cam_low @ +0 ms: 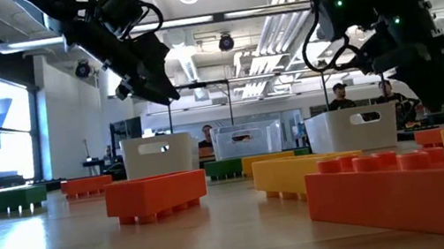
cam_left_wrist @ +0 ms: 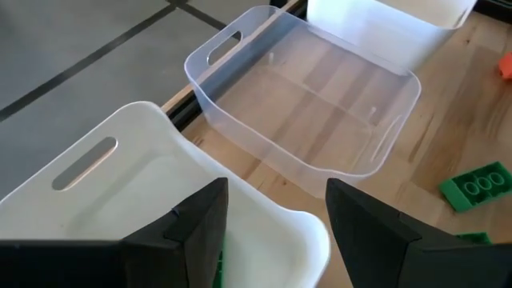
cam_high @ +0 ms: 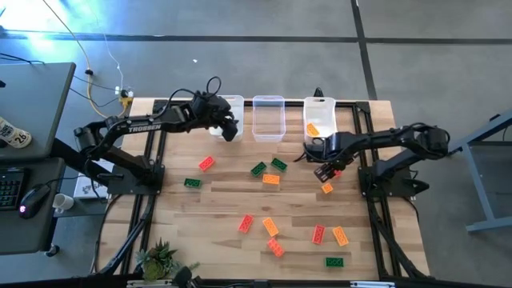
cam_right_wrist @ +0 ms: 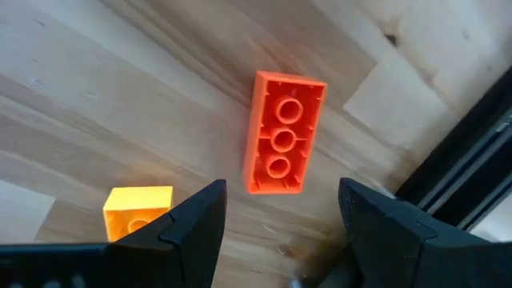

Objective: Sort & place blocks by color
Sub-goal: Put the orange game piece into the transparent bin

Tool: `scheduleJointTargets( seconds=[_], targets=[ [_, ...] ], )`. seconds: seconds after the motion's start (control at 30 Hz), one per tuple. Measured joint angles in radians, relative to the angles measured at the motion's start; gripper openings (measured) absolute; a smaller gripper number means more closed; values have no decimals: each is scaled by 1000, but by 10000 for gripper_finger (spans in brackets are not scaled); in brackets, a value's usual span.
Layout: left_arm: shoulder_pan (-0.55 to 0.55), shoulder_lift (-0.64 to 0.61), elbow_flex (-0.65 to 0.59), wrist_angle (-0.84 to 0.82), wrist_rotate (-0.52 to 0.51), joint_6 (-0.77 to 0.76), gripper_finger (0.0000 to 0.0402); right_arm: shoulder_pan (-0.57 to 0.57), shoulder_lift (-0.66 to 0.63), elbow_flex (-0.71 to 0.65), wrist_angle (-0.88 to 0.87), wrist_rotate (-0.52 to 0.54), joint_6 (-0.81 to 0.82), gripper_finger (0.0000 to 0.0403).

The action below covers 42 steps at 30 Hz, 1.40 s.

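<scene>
From above, bins: three stood in a row at the far edge of the tabletop, one per colour by my reading: left bin, middle bin, right bin.
From above, left claw: hung over the left bin, released and empty.
From above, right claw: hung near the right bin, over a red block; released, probably lined up to pick it.
From above, loose blocks: four green, five red and four orange lay scattered; one more orange block lay in the right bin.
At tabletop level, claws: the left hung above the left bin, the right lower, to the right of the right bin; both held nothing, with blocks in the foreground.
Left wrist, left bin: fingers were apart over it, and a green sliver showed inside; the middle bin showed no block.
Right wrist, red block: lay between the parted fingers, untouched; a second orange block lay near it.
</scene>
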Motion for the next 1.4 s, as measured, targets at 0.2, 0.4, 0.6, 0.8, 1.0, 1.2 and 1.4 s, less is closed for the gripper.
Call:
scheduleJointTargets(
  seconds=[0.2, 0.4, 0.6, 0.8, 1.0, 1.2, 1.4],
  targets=[
    [-11, 0, 0, 5, -14, 0, 198, -32, 57, 0, 23, -1, -4, 229],
    [-10, 0, 0, 7, -15, 0, 198, -68, 115, 0, 35, 2, -12, 229],
    [-10, 0, 0, 7, -16, -1, 198, -98, 175, 0, 75, -6, -52, 229],
    [-10, 0, 0, 7, -16, -1, 198, -123, 245, 1, 105, -19, -89, 229],
    [-10, 0, 0, 7, -16, 0, 198, -129, 265, 5, 110, -29, -104, 207],
    [-10, 0, 0, 7, -16, -3, 198, -129, 265, 3, 105, -26, -117, 118],
    [-10, 0, 0, 0, -16, -20, 198, -111, 254, 0, 100, -20, -145, 111]
  ],
)
